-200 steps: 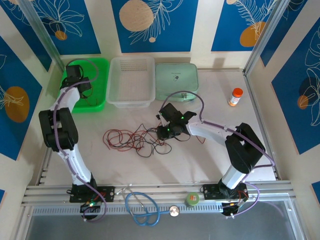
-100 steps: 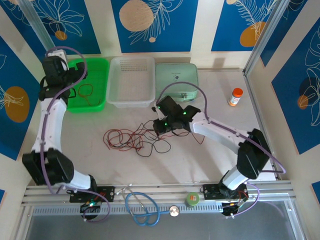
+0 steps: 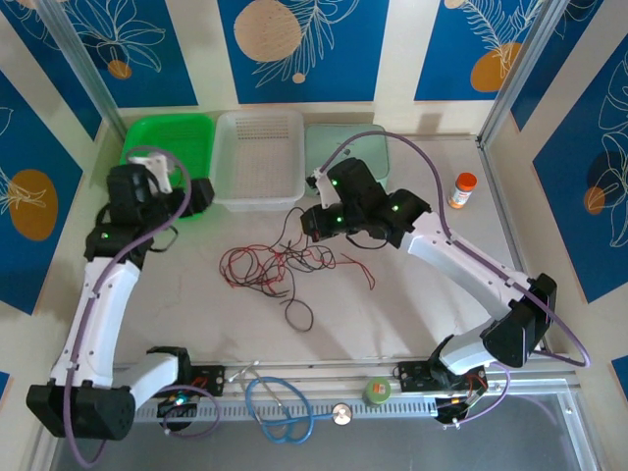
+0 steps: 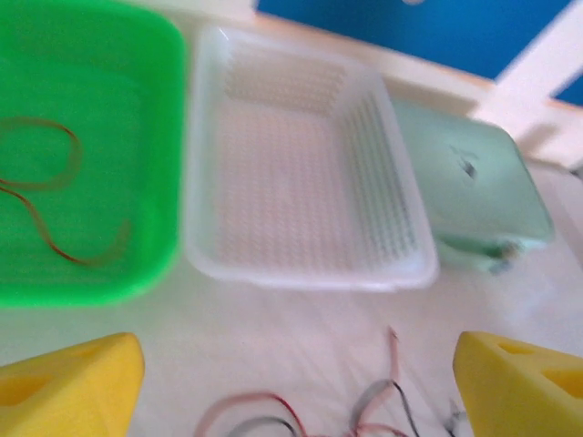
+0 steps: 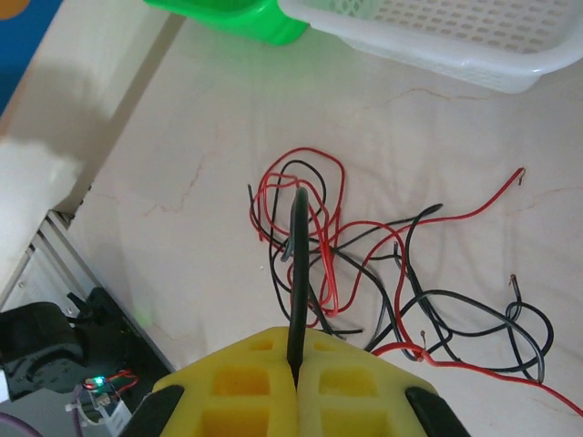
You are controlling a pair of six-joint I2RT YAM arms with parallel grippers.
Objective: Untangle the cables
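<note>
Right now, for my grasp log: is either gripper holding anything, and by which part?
The right gripper pinches a black cable; where along its length cannot be told. The left gripper is open and empty.

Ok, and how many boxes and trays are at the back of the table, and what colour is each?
Bright green tray: 1
White basket: 1
Pale green box: 1
Total: 3
</note>
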